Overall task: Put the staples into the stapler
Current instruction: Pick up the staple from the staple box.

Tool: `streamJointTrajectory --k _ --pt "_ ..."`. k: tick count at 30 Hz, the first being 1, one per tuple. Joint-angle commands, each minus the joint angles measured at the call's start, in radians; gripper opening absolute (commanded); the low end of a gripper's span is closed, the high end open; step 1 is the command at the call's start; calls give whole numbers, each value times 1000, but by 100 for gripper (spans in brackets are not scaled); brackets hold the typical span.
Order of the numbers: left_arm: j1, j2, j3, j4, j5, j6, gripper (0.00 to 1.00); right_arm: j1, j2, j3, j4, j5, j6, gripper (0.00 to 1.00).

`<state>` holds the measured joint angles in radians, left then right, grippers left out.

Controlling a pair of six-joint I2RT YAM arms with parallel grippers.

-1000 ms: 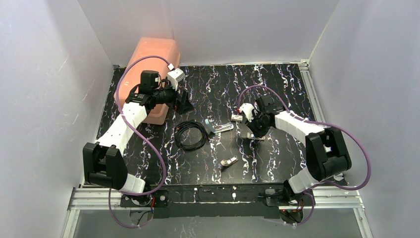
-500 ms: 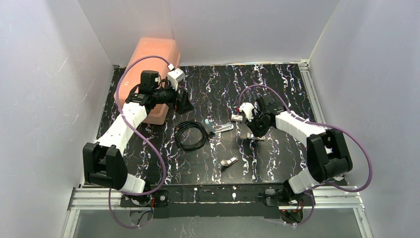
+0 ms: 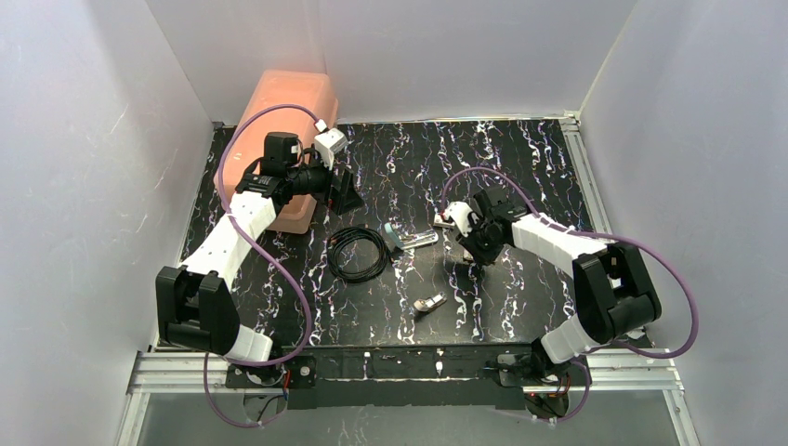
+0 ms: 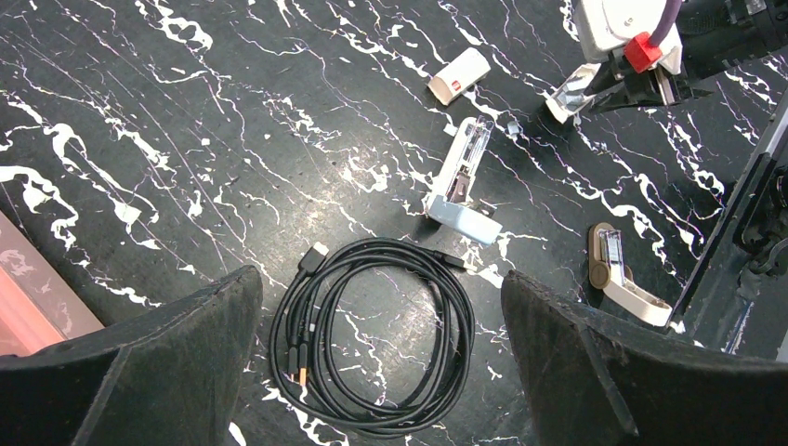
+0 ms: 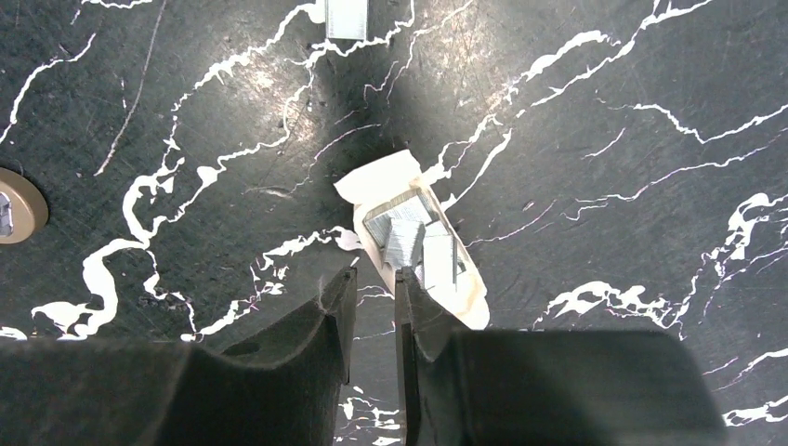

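movement over the last second was slight and all on one side. the right gripper (image 3: 472, 252) had crept a little down the top view, its narrow gap unchanged. in its own wrist view the right gripper (image 5: 374, 279) hung low over the table with its fingers barely parted and nothing visible between them. the staples (image 5: 414, 243) lay in their torn-open cardboard sleeve (image 5: 381, 181) just past the fingertips, and the right finger sat at or against the sleeve's near edge; whether it touched i could not tell.

the stapler (image 3: 410, 240) lay open on the table between the two arms, its channel (image 4: 465, 153) bare, apart from the staples (image 4: 569, 98) and unmoved. the left gripper (image 3: 345, 191) had stayed parked at the far left, spread wide and empty, looking down on a coiled cable (image 4: 372, 339).

judged from this, the shift was a lining-up move. no strip was lifted yet, so loading had not begun, and the fingers would likely need to straddle a single strip before closing.
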<state>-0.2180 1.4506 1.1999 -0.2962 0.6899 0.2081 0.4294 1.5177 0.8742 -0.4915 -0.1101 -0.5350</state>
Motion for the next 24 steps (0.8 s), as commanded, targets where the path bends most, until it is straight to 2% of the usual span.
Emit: streamJointTrajectory --k 1,10,24 --pt "5 1 12 -16 27 7 98 9 -45 10 20 9 3 30" --pt "5 -1 12 -17 29 7 99 9 -81 44 20 10 19 29" --pt "5 0 15 -18 28 9 98 -20 -14 52 18 41 -37 31"
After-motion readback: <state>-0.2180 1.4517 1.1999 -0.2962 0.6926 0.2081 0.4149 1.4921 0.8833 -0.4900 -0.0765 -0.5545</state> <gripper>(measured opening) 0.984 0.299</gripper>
